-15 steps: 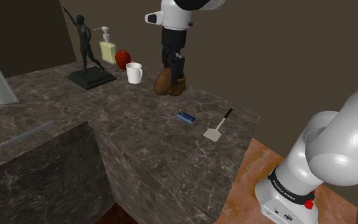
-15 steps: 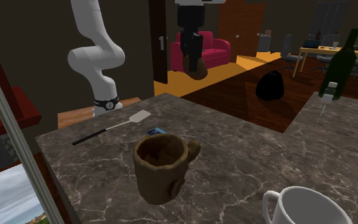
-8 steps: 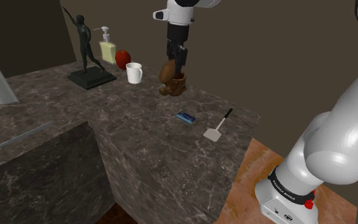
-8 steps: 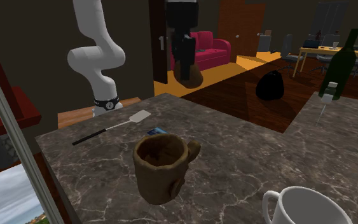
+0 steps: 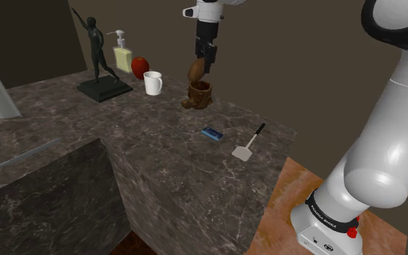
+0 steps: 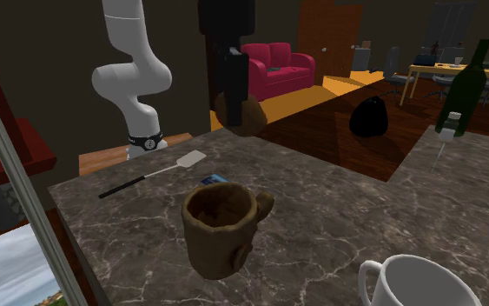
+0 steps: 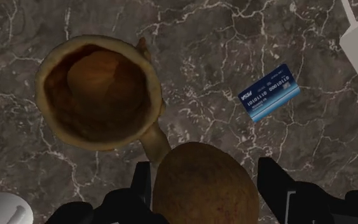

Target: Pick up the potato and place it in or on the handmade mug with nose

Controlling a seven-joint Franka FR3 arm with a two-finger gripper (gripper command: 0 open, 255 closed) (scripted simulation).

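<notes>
Shoulder cam beside the stand (image 5: 282, 206), looking down across the counter (image 5: 166, 166); second cam low at the counter's far side, close behind the brown mug (image 6: 221, 228) (facing the arm (image 6: 134, 78)); wrist cam straight down onto that mug.

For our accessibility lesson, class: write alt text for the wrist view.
The gripper clasps a brown potato above a dark veined counter, beside the open mouth of a brown mug. A blue card lies nearby.
</notes>
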